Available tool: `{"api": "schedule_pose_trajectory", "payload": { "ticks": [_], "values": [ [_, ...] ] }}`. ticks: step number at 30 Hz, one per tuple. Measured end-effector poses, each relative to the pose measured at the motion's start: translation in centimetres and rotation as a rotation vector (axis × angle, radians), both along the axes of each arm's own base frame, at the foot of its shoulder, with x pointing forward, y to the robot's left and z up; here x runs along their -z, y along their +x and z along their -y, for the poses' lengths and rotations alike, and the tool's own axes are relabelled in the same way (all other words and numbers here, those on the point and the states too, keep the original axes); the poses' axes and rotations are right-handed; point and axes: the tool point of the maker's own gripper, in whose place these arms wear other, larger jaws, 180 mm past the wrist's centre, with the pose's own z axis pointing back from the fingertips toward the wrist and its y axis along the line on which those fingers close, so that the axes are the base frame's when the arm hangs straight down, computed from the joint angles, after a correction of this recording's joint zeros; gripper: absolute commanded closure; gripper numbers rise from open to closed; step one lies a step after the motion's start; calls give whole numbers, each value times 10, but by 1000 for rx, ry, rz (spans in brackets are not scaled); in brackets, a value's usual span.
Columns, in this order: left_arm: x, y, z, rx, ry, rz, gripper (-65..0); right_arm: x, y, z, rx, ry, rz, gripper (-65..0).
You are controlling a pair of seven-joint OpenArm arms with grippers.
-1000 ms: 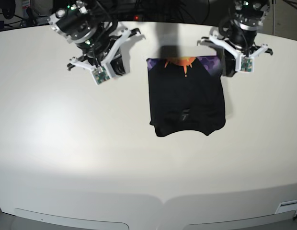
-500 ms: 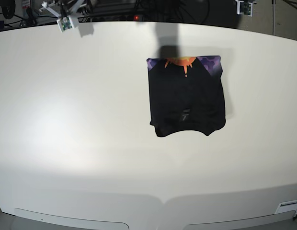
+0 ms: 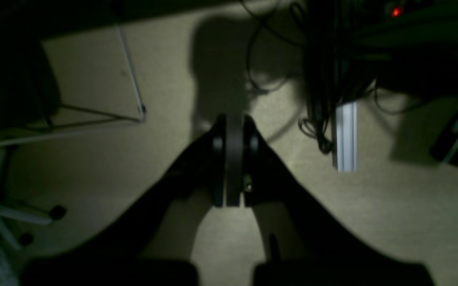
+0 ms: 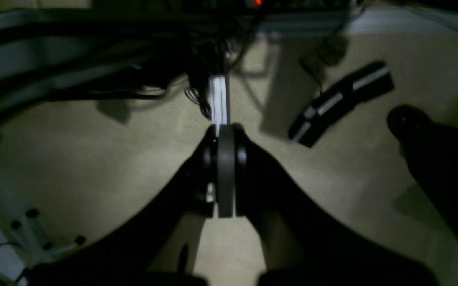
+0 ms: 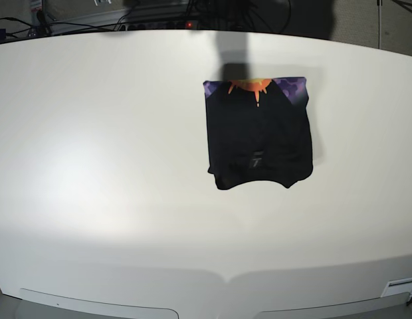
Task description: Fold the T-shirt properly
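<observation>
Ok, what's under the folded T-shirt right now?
The T-shirt lies flat on the white table, folded into a rough rectangle, with a strip of purple and orange print showing at its far edge. Whatever is between the folded layers is covered.

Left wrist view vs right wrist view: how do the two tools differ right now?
Not much in pose. The left tool hangs over carpet with a white bar off to its side; the right tool points straight at a similar white bar. A black-and-grey strip lies near the right tool; the left view shows thin metal frame legs instead. Shared: both shut, empty, off the white table, away from the folded black T-shirt.
</observation>
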Motion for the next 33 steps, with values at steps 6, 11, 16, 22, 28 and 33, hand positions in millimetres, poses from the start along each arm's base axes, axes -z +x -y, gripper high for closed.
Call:
{"api": "schedule_pose_trajectory", "payload": {
  "ticks": [6, 11, 16, 22, 28, 33],
  "values": [
    [52, -32, -5, 51, -99, -146, 0, 66, -3, 26, 72, 31, -93, 0],
    [85, -44, -10, -16, -82, -159, 0, 106, -2, 62, 154, 21, -161, 0],
    [109, -42, 16, -137, -145, -188, 0, 129, 5, 86, 173, -25, -144, 0],
    [117, 7, 47, -247, -297, -114, 0, 140, 30, 82, 154, -27, -73, 0],
    [120, 30, 38, -416, -249, -59, 0, 142, 48, 74, 160, -12, -44, 0],
    [121, 30, 7, -642, -174, -39, 0, 143, 47, 69, 162, -4, -46, 0]
  ]
}}
